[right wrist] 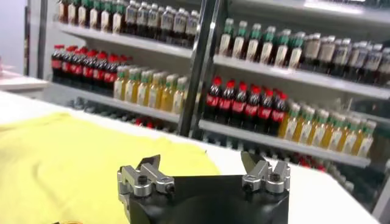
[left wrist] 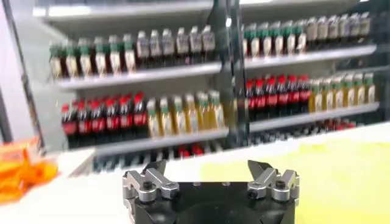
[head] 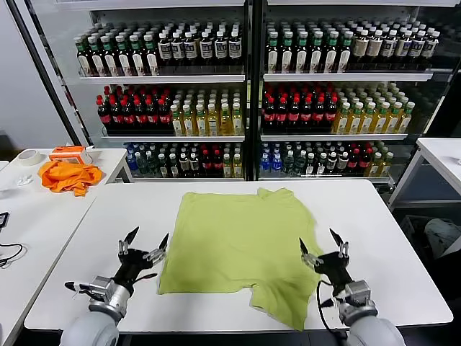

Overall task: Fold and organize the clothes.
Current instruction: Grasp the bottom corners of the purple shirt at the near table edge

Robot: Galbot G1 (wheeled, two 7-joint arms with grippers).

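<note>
Both pincers, left pincer [head: 146,244] and right pincer [head: 321,246], were held spread apart near the tabletop's [head: 374,216] front edge. Between them the green T-shirt [head: 238,241] was laid flat.

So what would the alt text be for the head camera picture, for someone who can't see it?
A lime-green T-shirt lies spread on a white table, with the robot's left gripper and right gripper open at its near corners, neither holding it. Behind are drink coolers full of bottles; an orange cloth sits on a side table.

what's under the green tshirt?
The T-shirt lies spread on the white table. Table shows all around it; anything beneath the cloth is covered. Both claws sit open beside it.
</note>
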